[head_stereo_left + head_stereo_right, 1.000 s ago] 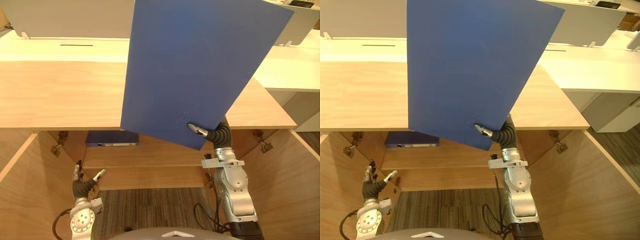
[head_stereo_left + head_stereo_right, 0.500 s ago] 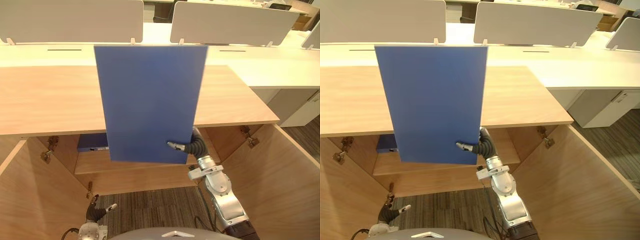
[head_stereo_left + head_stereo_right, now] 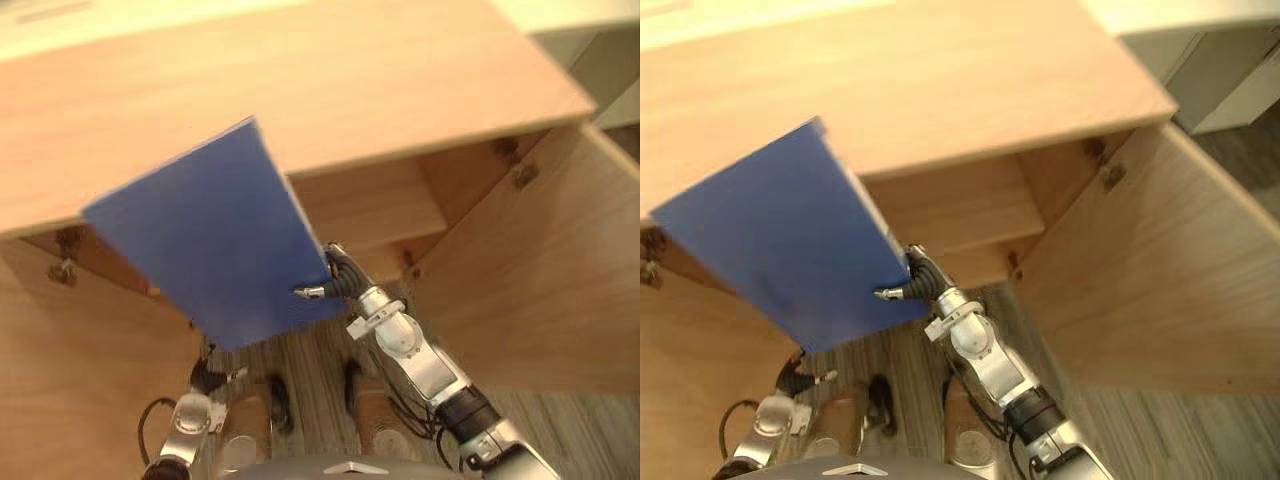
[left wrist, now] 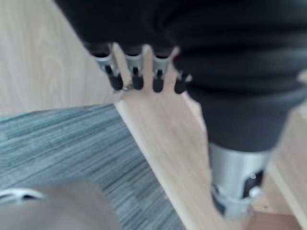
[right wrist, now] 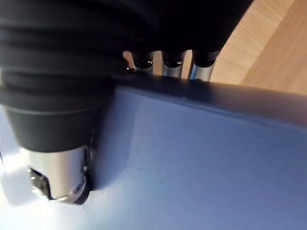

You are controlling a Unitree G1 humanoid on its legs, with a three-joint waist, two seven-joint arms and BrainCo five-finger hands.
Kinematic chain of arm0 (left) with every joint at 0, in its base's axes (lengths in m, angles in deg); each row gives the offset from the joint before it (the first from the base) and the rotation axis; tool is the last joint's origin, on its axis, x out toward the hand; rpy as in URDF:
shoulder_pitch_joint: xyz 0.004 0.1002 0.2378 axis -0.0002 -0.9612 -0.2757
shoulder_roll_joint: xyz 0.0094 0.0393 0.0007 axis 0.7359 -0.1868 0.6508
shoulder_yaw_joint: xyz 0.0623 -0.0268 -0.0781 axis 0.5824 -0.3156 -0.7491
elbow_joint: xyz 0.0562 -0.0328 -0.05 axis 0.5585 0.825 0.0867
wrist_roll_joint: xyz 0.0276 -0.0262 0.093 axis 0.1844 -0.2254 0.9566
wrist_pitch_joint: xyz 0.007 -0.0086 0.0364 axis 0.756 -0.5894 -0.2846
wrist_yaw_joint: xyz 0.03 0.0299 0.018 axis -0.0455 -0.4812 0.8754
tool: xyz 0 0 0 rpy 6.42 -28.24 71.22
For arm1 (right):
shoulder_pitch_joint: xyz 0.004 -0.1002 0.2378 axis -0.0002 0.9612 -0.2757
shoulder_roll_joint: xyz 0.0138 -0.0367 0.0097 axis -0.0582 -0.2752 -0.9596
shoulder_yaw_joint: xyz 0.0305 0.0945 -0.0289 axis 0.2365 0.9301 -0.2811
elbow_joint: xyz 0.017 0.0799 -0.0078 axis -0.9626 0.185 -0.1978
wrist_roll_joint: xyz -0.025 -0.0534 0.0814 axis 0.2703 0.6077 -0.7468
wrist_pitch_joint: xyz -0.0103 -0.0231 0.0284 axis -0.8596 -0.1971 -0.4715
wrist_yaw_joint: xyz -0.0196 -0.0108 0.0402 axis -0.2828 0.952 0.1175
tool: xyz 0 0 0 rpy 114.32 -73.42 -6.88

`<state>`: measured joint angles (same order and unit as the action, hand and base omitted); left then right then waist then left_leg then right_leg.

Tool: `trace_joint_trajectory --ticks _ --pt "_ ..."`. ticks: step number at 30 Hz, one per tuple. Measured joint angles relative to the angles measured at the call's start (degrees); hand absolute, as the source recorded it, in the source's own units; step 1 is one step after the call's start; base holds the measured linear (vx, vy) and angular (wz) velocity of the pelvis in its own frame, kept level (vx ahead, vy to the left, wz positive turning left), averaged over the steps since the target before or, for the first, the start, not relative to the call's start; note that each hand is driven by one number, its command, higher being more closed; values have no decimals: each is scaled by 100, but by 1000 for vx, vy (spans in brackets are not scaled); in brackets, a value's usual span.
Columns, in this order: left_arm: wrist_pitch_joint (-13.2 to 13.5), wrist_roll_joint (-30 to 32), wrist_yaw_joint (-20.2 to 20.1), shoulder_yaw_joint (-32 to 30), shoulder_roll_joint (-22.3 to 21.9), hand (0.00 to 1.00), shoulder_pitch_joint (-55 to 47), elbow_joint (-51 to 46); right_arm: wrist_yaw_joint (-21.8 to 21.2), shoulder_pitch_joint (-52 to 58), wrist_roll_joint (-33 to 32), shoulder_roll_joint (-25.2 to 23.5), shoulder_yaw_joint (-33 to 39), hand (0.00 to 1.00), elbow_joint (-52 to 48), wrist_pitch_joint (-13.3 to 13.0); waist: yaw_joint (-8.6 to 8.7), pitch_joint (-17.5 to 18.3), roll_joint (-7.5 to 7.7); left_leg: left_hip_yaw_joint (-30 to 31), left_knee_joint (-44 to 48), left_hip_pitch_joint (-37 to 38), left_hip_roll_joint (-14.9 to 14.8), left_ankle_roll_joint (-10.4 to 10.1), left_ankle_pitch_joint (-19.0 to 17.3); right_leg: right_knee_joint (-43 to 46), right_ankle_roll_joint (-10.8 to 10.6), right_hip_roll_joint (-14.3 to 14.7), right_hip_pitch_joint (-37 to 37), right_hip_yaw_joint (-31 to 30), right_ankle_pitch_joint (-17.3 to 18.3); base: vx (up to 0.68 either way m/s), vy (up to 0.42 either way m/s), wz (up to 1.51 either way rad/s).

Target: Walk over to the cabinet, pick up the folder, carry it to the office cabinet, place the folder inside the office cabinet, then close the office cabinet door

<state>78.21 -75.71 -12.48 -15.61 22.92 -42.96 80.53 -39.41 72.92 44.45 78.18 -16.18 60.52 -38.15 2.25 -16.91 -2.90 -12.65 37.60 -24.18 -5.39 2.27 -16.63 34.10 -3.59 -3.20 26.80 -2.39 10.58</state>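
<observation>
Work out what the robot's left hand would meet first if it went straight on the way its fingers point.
Probably the cabinet's wooden panel: in the wrist view the left hand's straight fingers point at it, tips near its edge. The gap is hard to judge.

Matt blue folder (image 3: 215,245), smooth wood-grain cabinet (image 3: 300,90), ribbed grey carpet (image 4: 57,139)

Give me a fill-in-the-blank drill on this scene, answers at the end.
The hand pinching the folder is the robot's ____ one. The folder's colour is ____. The cabinet door stands ____. The left hand, low by the floor, holds ____.
Missing: right; blue; open; nothing.
</observation>
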Motion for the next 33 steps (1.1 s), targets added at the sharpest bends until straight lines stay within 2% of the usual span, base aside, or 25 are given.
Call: trace_joint_trajectory --ticks 2,6,8,10,13,16,23,26,33 --pt "-1 -6 35 9 2 0 128 -8 22 -94 215 70 -41 100 10 20 -27 -240 -35 -7 397 -404 -92 -2 -92 400 75 21 432 -5 66 -165 -9 -8" --pt "4 -13 53 -23 37 0 172 -401 170 -190 516 65 -46 100 6 92 -86 -288 -39 -44 1278 -1416 -359 -5 -350 1254 97 65 1523 12 264 -119 -9 -16" --pt "-22 -14 58 -12 25 0 184 -971 275 -298 602 64 21 100 -52 151 -98 -426 -53 -14 1563 -1811 -433 2 -395 1523 102 58 1908 59 305 -117 -9 -4" --pt "-95 -16 31 -29 -9 0 -198 -2426 385 -184 617 67 320 100 -500 245 -175 -449 -63 32 1881 -2416 -527 23 -453 1826 109 16 2472 152 385 -122 -17 4" --pt "85 -67 -62 -103 -186 0 -915 -4006 435 46 563 53 733 100 -960 291 -305 -566 -128 164 2108 -2732 -544 10 -505 2067 170 -91 2729 330 447 -20 -10 12" --pt "187 -140 -102 -290 -305 0 -1067 -4561 431 255 342 17 941 100 -1181 294 -474 -577 -122 236 2178 -2962 -512 -10 -520 2246 169 -170 2936 417 547 13 -46 26" --pt "181 -294 -112 -541 -682 0 -1075 -5023 361 210 -986 -646 1557 100 -1324 304 -597 -791 -114 335 2254 -3404 -540 -61 -481 2476 236 -256 3329 587 723 32 -75 15" --pt "182 -440 -143 -635 -864 0 -1075 -5097 433 88 -1759 -733 1967 100 -1600 316 -605 -979 -122 369 2240 -3437 -544 -71 -486 2480 241 -256 3344 621 755 18 -51 4" --pt "258 -652 -144 -712 -944 0 -1075 -5070 747 -336 -3273 -843 2893 100 -1587 142 -717 -987 -116 515 2127 -3604 -499 -172 -413 2428 243 -280 3433 764 780 -19 -75 9"
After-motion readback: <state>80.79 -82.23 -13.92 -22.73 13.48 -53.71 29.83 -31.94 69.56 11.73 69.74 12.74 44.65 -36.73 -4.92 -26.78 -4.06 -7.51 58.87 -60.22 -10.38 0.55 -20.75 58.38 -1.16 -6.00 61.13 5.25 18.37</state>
